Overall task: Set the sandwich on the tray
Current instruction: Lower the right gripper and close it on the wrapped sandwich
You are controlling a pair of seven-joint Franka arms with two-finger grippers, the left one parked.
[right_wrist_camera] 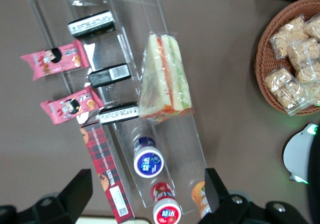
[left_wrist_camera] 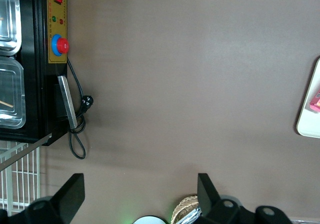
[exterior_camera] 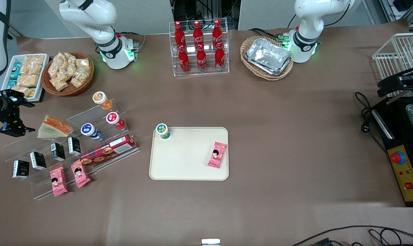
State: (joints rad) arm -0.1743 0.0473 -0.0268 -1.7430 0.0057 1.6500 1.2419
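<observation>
Your gripper point(exterior_camera: 12, 114) hangs open, empty, beside sandwich point(exterior_camera: 54, 127), which rests on acrylic display step point(exterior_camera: 29, 143); wide jaws suit wedge's width. Tray point(exterior_camera: 189, 171) waits well apart, mid-table.

Right arm reaching in at the working end of the table

The gripper point(exterior_camera: 12, 114) hangs above the table at the working arm's end; its two black fingers point(right_wrist_camera: 75, 191) are spread wide apart; nothing is between them; the wrist points downward.

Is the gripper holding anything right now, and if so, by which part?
Nothing. The gripper is open, beside the sandwich on the acrylic shelf, not touching it.
</observation>
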